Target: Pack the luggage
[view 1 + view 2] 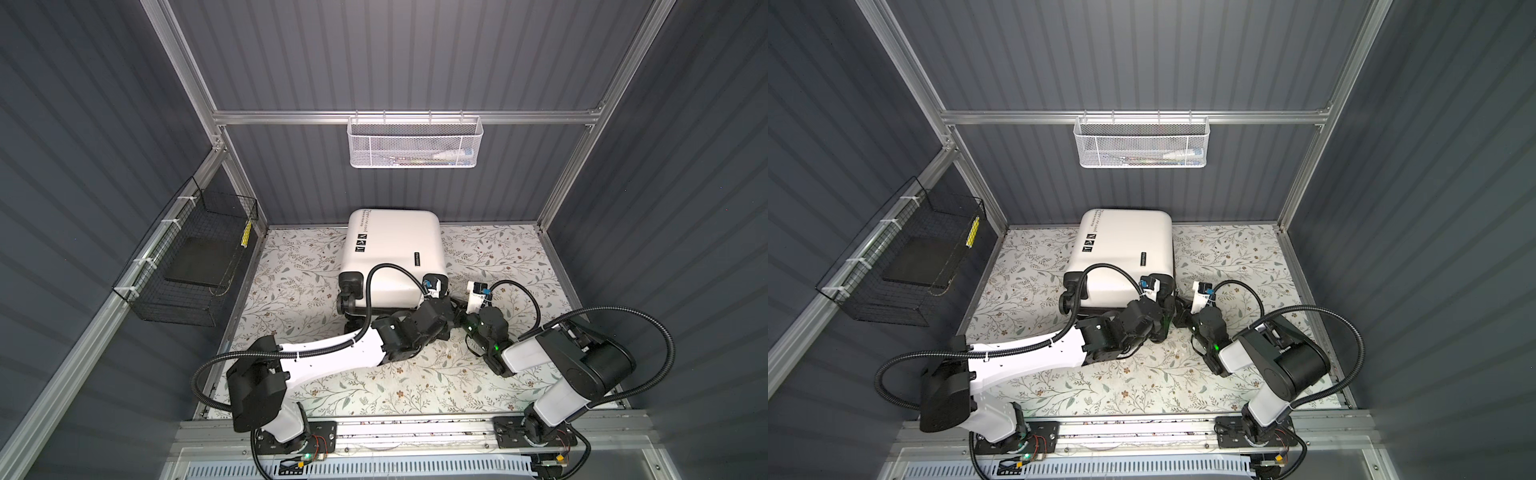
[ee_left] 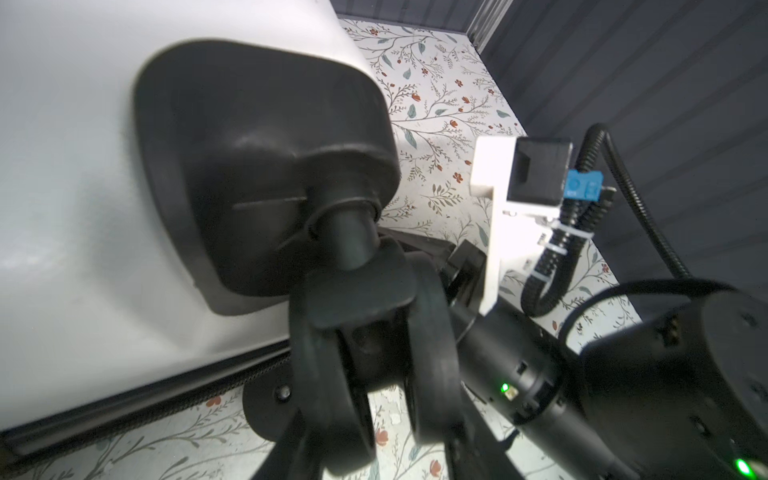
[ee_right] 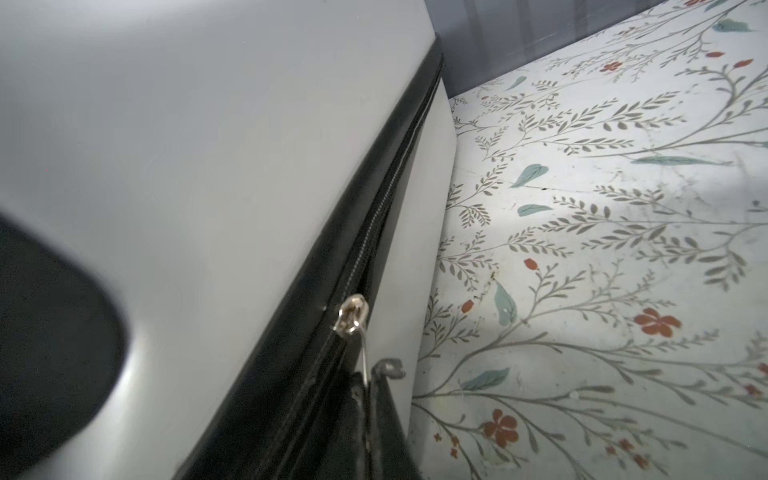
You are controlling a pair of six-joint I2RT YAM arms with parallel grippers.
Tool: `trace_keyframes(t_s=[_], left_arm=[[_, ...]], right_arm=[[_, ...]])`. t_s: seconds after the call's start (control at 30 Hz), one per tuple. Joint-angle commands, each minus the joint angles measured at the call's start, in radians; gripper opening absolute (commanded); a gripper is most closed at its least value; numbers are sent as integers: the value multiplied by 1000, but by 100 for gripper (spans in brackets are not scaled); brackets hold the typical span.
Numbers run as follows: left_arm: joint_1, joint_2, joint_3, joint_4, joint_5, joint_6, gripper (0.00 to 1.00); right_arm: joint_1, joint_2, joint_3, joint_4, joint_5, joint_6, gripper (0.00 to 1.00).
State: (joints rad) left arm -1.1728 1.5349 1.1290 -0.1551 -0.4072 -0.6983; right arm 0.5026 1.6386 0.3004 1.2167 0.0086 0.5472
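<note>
Closest to the lens, in the left wrist view, is a black caster wheel [image 2: 328, 395] under its housing [image 2: 257, 166]. The left fingers [image 2: 280, 455] stand either side of it, closed partway and apparently clamped on it. That hold looks like a brace, pinning the case so it cannot slide or swing when the other arm pulls.

The luggage [image 1: 395, 249] lies flat and closed on the floral worktop [image 1: 498, 257], its far end against the back wall and its wheels towards the robot. Both arms meet at its near right corner.

In the right wrist view the silver zipper slider [image 3: 353, 318] sits on the black zipper band [image 3: 390, 174], just past that corner. Its thin zipper pull runs down into the right fingers [image 3: 378, 432], which are fully closed and seem to pinch it. Beyond the slider the teeth look meshed. On the near side I cannot tell.

Packing seems barely begun, since the lid has to come open first, and drawing the slider along the band is probably the step in hand.

On the back rail the white mesh basket [image 1: 415, 141] holds small items. The black wire basket [image 1: 187, 266] on the left wall holds a dark flat thing and something yellow.
</note>
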Motion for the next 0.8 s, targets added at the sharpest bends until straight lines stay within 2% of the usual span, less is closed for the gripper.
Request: trace_keyframes(t_s=[0.0, 0.3, 0.77], left_arm=[[-18, -123, -30, 75, 39, 58, 0], [-19, -238, -137, 47, 127, 60, 0], [-19, -385, -245, 1, 163, 45, 0]], right_arm=[[-62, 21, 29, -12, 119, 50, 0], [-121, 59, 85, -48, 93, 117, 0], [-326, 125, 294, -252, -14, 258, 0]])
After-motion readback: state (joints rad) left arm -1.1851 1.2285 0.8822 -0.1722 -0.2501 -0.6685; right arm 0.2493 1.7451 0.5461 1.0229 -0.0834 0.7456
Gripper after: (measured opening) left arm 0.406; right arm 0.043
